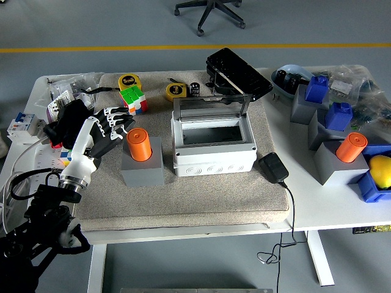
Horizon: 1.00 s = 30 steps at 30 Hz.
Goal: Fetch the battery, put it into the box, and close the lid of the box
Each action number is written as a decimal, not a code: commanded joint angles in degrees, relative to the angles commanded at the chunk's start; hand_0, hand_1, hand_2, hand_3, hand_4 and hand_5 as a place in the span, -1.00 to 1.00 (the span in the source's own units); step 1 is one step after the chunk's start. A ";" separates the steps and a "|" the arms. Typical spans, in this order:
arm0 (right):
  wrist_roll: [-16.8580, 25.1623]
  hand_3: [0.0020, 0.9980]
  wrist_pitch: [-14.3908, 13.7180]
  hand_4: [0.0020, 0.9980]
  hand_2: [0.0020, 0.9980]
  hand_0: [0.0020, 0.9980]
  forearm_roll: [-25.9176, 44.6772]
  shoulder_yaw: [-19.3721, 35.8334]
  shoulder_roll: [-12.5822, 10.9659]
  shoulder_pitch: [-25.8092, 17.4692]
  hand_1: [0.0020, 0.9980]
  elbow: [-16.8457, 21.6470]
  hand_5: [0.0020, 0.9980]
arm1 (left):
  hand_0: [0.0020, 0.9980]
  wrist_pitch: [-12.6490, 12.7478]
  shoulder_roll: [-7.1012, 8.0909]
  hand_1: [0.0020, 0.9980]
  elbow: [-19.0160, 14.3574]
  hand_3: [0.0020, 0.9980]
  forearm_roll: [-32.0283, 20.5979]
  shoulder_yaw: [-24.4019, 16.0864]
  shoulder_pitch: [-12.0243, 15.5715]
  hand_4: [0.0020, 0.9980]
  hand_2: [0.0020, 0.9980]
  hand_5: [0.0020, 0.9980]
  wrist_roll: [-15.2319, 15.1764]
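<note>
An orange cylindrical battery (139, 144) stands upright in a grey block holder (142, 163) on the grey mat. Just left of it my left hand (109, 128) has its black and white fingers spread, close to the battery but holding nothing. A light grey box (214, 146) sits at the mat's middle, its clear lid (211, 108) raised upright at the back and its inside bare. My right hand is out of view.
A second orange battery (351, 147) stands in a grey block at right, near blue blocks (317, 89) and a yellow ball (380, 170). A black adapter (273, 166) lies right of the box. A Rubik's cube (133, 99), tape measures and a black case (237, 73) lie behind.
</note>
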 joint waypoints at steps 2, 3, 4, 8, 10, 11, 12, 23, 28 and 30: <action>0.02 0.15 0.01 0.88 0.31 0.17 -0.03 0.01 0.01 0.01 0.28 0.02 -0.01 | -0.03 0.11 -0.01 0.24 0.15 0.22 -0.18 0.39 -0.14 1.00 0.20 -0.05 -0.17; 0.06 0.15 0.01 0.88 0.31 0.17 -0.04 0.02 0.03 0.04 0.28 0.05 -0.01 | -0.03 0.40 -0.07 0.24 0.59 0.22 -0.56 1.32 -0.47 1.00 0.20 -0.05 -0.63; 0.06 0.15 0.02 0.88 0.31 0.17 -0.03 0.01 0.03 0.05 0.28 0.05 -0.01 | -0.03 0.47 -0.10 0.24 0.72 0.22 -0.64 1.58 -0.56 1.00 0.20 -0.05 -0.74; 0.04 0.15 0.13 0.88 0.31 0.17 0.06 -0.18 0.04 0.11 0.28 0.05 -0.01 | -0.02 0.79 -0.40 0.23 1.48 0.22 -1.24 3.70 -1.37 1.00 0.20 -0.03 -1.16; -0.01 0.15 0.17 0.88 0.31 0.17 0.15 -0.19 0.07 0.12 0.28 0.02 -0.01 | -0.02 0.79 -0.67 0.23 1.61 0.22 -1.57 4.17 -1.62 1.00 0.20 -0.03 -1.08; -0.03 0.15 0.20 0.88 0.31 0.17 0.17 -0.20 0.06 0.10 0.28 0.02 -0.01 | -0.02 0.78 -0.80 0.23 1.68 0.22 -1.81 4.35 -1.73 1.00 0.20 -0.03 -1.05; -0.05 0.15 0.22 0.88 0.31 0.17 0.19 -0.21 0.04 0.10 0.28 0.02 -0.01 | -0.02 0.78 -0.92 0.23 1.74 0.22 -2.10 4.50 -1.84 1.00 0.20 -0.03 -1.00; -0.07 0.15 0.27 0.89 0.31 0.17 0.28 -0.36 -0.05 0.16 0.28 0.07 -0.02 | -0.06 0.68 -1.63 0.22 3.08 0.22 -5.23 6.21 -3.24 1.00 0.17 0.00 -1.10; -0.02 0.15 0.28 0.89 0.31 0.17 0.34 -0.42 0.00 0.23 0.28 0.08 -0.02 | -0.06 0.65 -1.94 0.17 3.61 0.20 -6.07 7.16 -3.81 1.00 0.14 0.01 -1.24; -0.02 0.15 0.29 0.89 0.31 0.17 0.40 -0.46 -0.01 0.23 0.28 0.08 -0.02 | -0.06 0.65 -2.04 0.17 3.79 0.20 -6.18 7.54 -4.07 1.00 0.14 0.01 -1.33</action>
